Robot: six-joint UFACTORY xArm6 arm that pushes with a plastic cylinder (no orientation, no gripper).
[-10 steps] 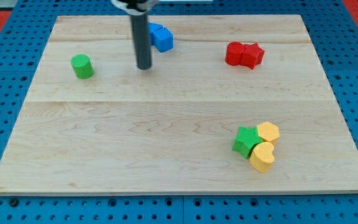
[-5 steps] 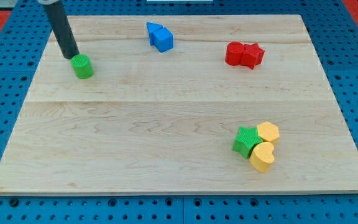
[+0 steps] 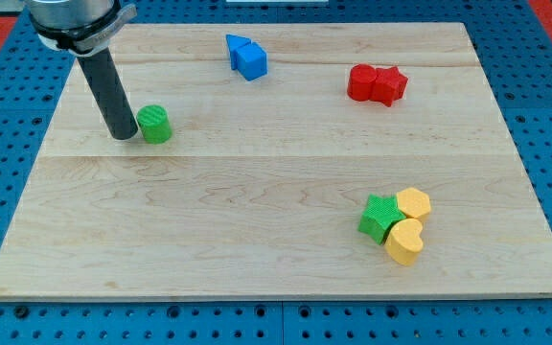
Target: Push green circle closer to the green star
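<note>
The green circle (image 3: pixel 154 125) is a short green cylinder on the wooden board's (image 3: pixel 257 211) upper left part. My tip (image 3: pixel 123 135) stands right against the circle's left side, touching it. The green star (image 3: pixel 379 218) lies far off at the lower right, pressed against two yellow blocks. The rod rises from the tip to the view's top left.
A yellow hexagon-like block (image 3: pixel 414 203) and a yellow heart (image 3: pixel 405 241) sit at the star's right. Two blue blocks (image 3: pixel 246 56) lie at the top centre. Two red blocks (image 3: pixel 377 83) lie at the top right.
My tip swept left from near the blue blocks to the green circle's left side, then pushed the circle down and right by a short way.
</note>
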